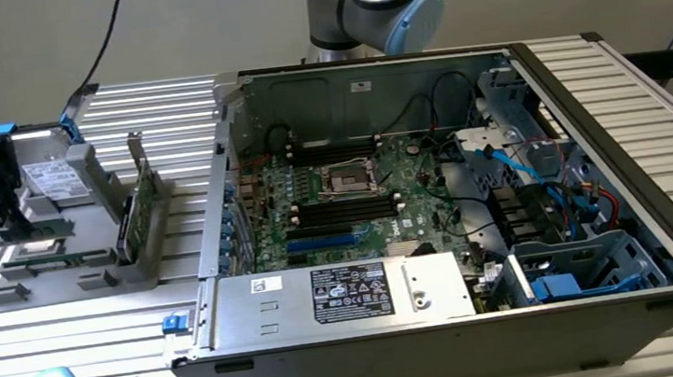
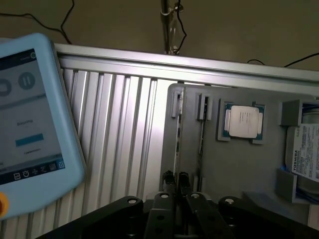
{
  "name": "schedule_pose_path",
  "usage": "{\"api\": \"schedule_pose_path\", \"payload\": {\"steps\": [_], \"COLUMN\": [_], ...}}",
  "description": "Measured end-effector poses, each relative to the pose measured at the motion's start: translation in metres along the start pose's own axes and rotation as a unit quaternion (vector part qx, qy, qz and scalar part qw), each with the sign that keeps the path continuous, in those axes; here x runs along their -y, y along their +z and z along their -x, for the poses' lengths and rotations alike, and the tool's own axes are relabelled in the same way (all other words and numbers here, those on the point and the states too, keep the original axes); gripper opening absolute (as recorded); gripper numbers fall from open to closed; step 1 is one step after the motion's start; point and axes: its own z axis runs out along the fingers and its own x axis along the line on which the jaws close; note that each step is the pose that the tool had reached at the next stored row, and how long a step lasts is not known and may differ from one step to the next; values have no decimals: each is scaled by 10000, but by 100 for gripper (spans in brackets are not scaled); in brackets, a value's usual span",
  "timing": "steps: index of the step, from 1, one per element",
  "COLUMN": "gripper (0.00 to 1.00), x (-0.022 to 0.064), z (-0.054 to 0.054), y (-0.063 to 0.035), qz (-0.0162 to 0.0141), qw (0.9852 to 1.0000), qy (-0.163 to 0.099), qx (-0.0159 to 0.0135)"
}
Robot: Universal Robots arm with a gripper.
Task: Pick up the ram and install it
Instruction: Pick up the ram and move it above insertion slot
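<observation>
My gripper (image 2: 177, 179) is black, and the ram (image 1: 18, 231) is green. The parts tray (image 2: 224, 164) is plain grey, and the processor chip (image 2: 244, 122) is silver with a green rim. The table (image 2: 114, 124) is ribbed bare silver metal. The teach pendant (image 2: 50, 149) is pale blue. The computer case (image 1: 455, 359) is black outside, with a green motherboard (image 1: 363, 200), blue cables (image 1: 522, 164) and a silver power supply (image 1: 435, 286) bearing a black label (image 1: 350, 292).
</observation>
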Motion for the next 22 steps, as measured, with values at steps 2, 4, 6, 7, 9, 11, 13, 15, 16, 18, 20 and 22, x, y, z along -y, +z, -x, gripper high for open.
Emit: {"api": "schedule_pose_path", "payload": {"steps": [2, 4, 6, 7, 9, 11, 13, 15, 16, 18, 20, 22], "gripper": [14, 14, 14, 14, 14, 14, 14, 14, 14, 14, 14, 14], "x": [21, 50, 85, 106, 151, 203, 265, 330, 359, 418, 472, 532], "z": [-4, -10, -16, -20, -28, -37, -48, -61, -66, -79, -90, -104], "y": [-39, -77, -114, -133, -170, -207, -242, -280, -298, -336, -373, -415], "qz": [3, 8, 12, 14, 16, 19, 21, 23, 24, 27, 29, 32], "qw": [10000, 10000, 10000, 10000, 10000, 10000, 10000, 10000, 10000, 10000, 10000, 10000], "qy": [0, 0, 0, 0, -1, -1, -1, -1, -1, -1, -2, -2], "qx": [1, 1, 1, 2, 2, 2, 2, 3, 3, 3, 3, 4]}}
